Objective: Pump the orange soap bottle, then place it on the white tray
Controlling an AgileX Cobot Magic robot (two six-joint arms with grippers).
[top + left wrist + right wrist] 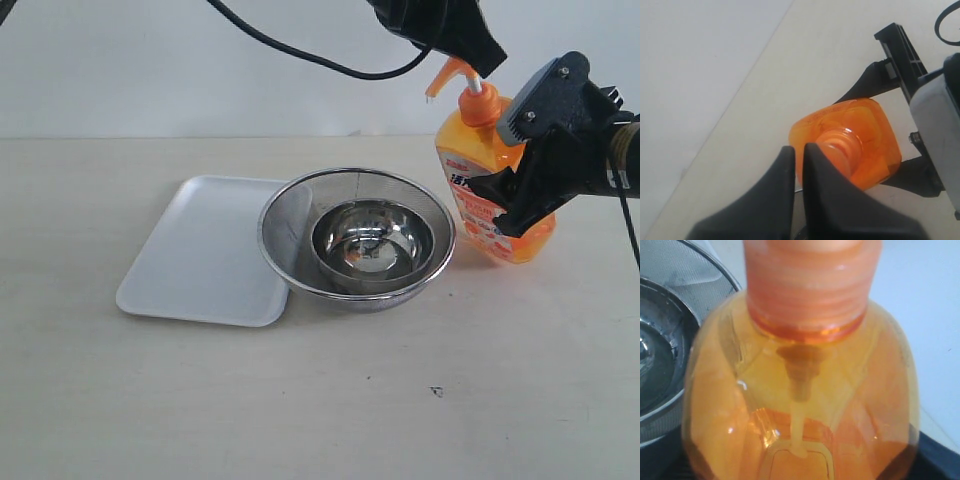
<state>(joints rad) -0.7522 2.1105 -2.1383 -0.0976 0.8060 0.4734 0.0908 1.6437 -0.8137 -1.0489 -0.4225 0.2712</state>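
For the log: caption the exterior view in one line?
Right gripper clamps the orange soap bottle, left gripper over its pump; white tray lies beside the mesh strainer.

The right gripper (517, 175) covers much of the bottle's (468, 160) label (468, 200), so its characters can't be read. The left gripper (470, 45) runs off the top edge and hides the top of the pump (445, 75). The strainer (290, 225) overlaps the tray's (190, 250) right edge. In the right wrist view the bottle (800, 405) is blurred and cropped. A speck (436, 391) toward the desk's (250, 410) near edge is too small to identify.
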